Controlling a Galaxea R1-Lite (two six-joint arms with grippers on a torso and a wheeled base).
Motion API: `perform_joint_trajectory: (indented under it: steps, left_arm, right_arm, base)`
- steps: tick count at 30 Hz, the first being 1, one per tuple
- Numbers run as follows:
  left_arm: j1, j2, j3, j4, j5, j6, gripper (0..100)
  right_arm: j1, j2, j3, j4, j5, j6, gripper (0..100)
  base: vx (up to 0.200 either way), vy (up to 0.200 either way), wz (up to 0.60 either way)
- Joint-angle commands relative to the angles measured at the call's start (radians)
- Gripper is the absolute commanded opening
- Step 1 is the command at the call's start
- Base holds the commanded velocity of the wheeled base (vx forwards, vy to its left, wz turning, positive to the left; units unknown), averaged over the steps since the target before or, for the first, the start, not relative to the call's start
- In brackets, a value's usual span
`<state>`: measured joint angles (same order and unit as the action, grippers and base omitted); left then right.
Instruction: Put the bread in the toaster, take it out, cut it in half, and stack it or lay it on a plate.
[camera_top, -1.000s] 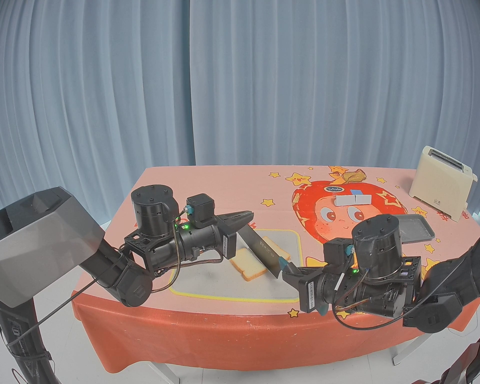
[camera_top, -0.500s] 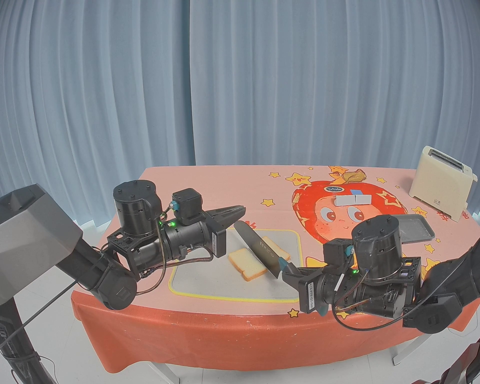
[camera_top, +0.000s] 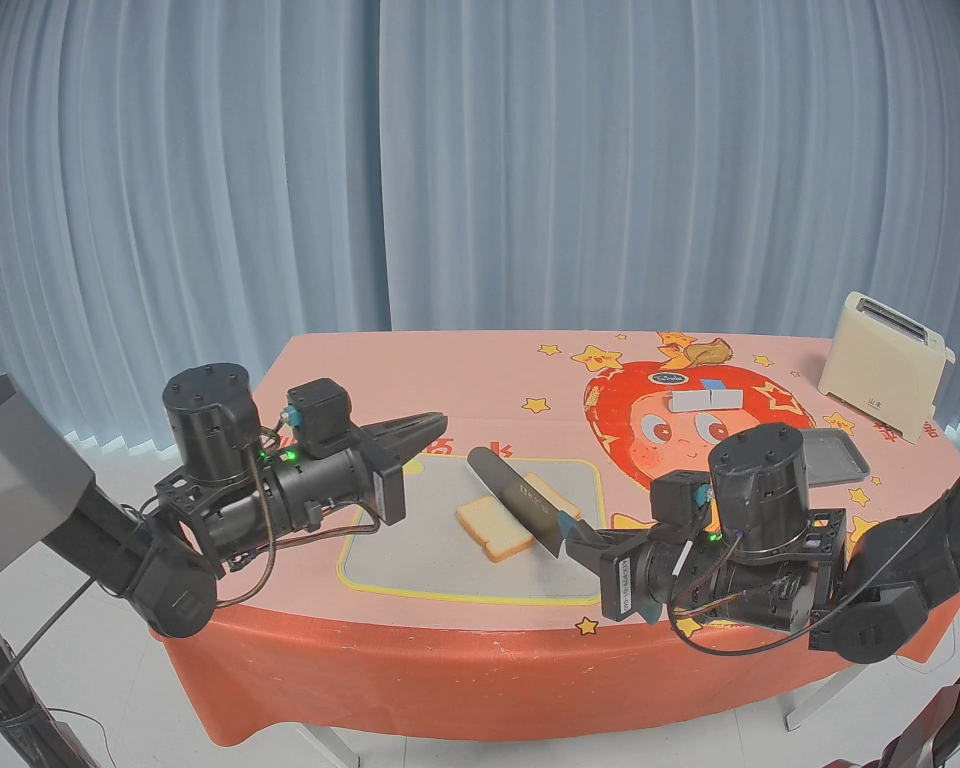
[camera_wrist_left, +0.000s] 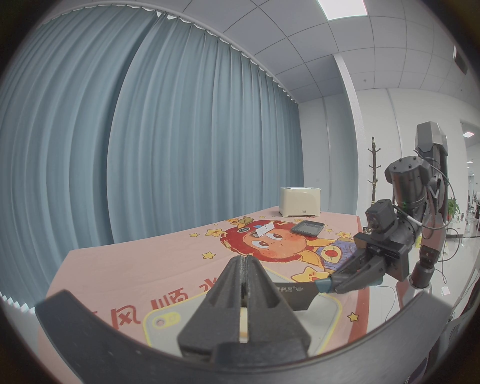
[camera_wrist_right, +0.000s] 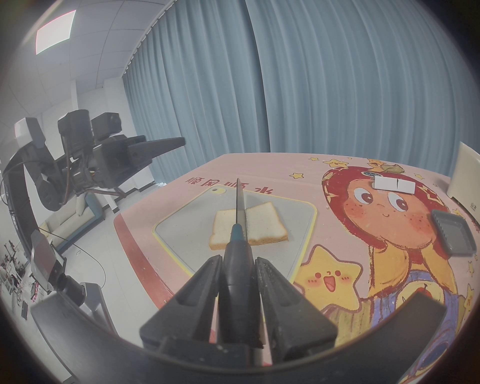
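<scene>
A bread slice (camera_top: 497, 528) lies on the grey cutting board (camera_top: 420, 560). The knife (camera_top: 515, 490) lies across the slice's middle, its blade pointing to the table's far left. My right gripper (camera_top: 580, 540) is shut on the knife's handle at the board's near right corner. From the right wrist, the knife (camera_wrist_right: 239, 210) splits the bread (camera_wrist_right: 260, 225) into two parts; whether they are separate is hidden by the blade. My left gripper (camera_top: 430, 425) hovers shut and empty over the table's left side, apart from the bread. The left wrist view has its closed fingertips (camera_wrist_left: 243, 265) in front of the knife (camera_wrist_left: 295, 290).
The cream toaster (camera_top: 885, 365) stands at the far right corner. A dark grey plate (camera_top: 835, 455) lies between it and my right arm. Two small white blocks (camera_top: 707, 399) rest on the cartoon face of the orange tablecloth.
My left arm has pulled back to the left, away from the bread and knife. The right gripper and knife have barely moved.
</scene>
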<state>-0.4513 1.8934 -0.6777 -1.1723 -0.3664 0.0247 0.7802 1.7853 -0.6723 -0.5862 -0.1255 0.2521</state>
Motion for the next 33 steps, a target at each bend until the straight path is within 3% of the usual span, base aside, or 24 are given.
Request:
perform_joint_trajectory:
  steps: [1,5,9,20,21,25,33]
  left_arm:
    - [0.034,-0.106,0.086,-0.003,0.001,0.0,0]
    - [0.046,-0.18,0.161,-0.003,0.006,0.0,0]
    - [0.065,-0.257,0.244,-0.004,0.049,0.003,0]
    - [0.112,-0.464,0.421,-0.033,0.058,0.0,0]
    - [0.155,-0.531,0.483,-0.035,0.061,0.001,0]
    - [0.221,-0.625,0.54,-0.035,0.064,0.0,0]
    - [0.278,-0.873,0.678,-0.023,0.089,0.003,0]
  right_arm:
    - [0.001,-0.001,-0.003,-0.001,0.0,0.001,0]
    - [-0.012,0.0,-0.006,-0.001,0.0,0.001,0]
    - [-0.013,-0.001,-0.009,-0.001,0.001,0.003,0]
    - [-0.038,-0.006,-0.01,-0.003,0.003,-0.001,0]
    - [-0.038,-0.007,-0.013,-0.007,0.003,-0.004,0]
    - [-0.035,-0.007,-0.004,-0.058,0.001,-0.007,0]
    - [-0.032,-0.006,-0.004,-0.08,0.001,-0.005,0]
  base:
    - [0.0,0.0,0.0]
    - [0.0,0.0,0.0]
    - [0.0,0.0,0.0]
    - [0.0,0.0,0.0]
    - [0.0,0.0,0.0]
    - [0.0,0.0,0.0]
    - [0.0,0.0,0.0]
